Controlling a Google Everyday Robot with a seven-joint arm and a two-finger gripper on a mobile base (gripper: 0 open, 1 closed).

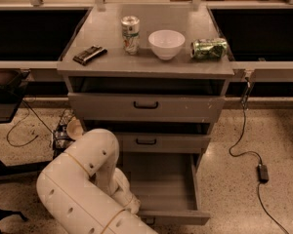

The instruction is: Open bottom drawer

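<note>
The bottom drawer (166, 184) of the grey cabinet stands pulled far out, and its plain grey inside holds nothing. Its front panel (173, 217) lies near the bottom edge of the view. My white arm (80, 189) curls up from the lower left, and its wrist reaches the left end of that front panel. My gripper (145, 222) sits just below the panel, mostly hidden by the wrist and the frame edge. The middle drawer (158, 142) and top drawer (146, 106) are pushed in, each with a black bar handle.
On the cabinet top (107, 62) stand a soda can (130, 34), a white bowl (166, 44), a crushed green can (209, 48) on its side and a dark flat bar (90, 54). A black cable with a power brick (262, 172) lies on the floor at right. Cables and a base clutter the left.
</note>
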